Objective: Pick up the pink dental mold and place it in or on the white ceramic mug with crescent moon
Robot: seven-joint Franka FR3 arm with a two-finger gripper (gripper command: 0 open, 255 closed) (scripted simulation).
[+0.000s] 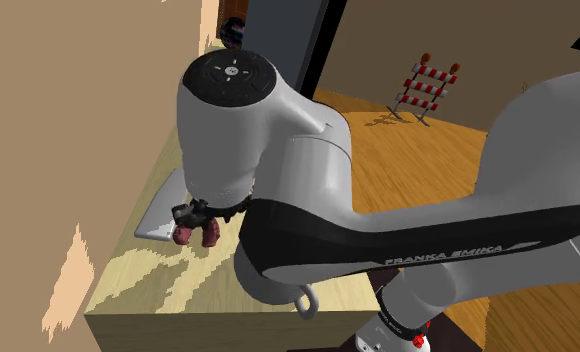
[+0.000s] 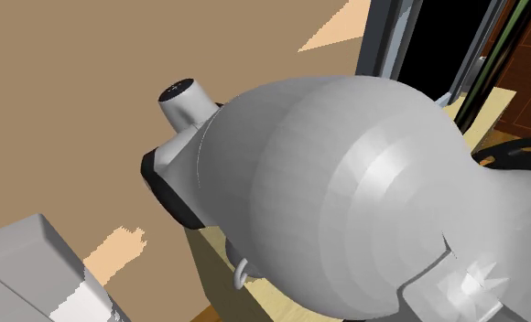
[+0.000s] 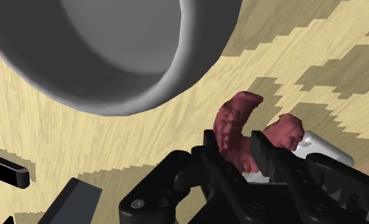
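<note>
Tool [image 3: 236, 147] pinches mold [image 3: 238, 113] by its arch, likely so it drops clean into open mug [image 3: 188, 44] at tool's 11 o'clock

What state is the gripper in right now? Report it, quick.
Gripper: shut on the pink dental mold, which is clasped between its fingers, near the mug.

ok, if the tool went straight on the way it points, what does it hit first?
Probably the tabletop beside the mug, not its opening; the mold held in the tool would touch first. Depth unclear.
</note>
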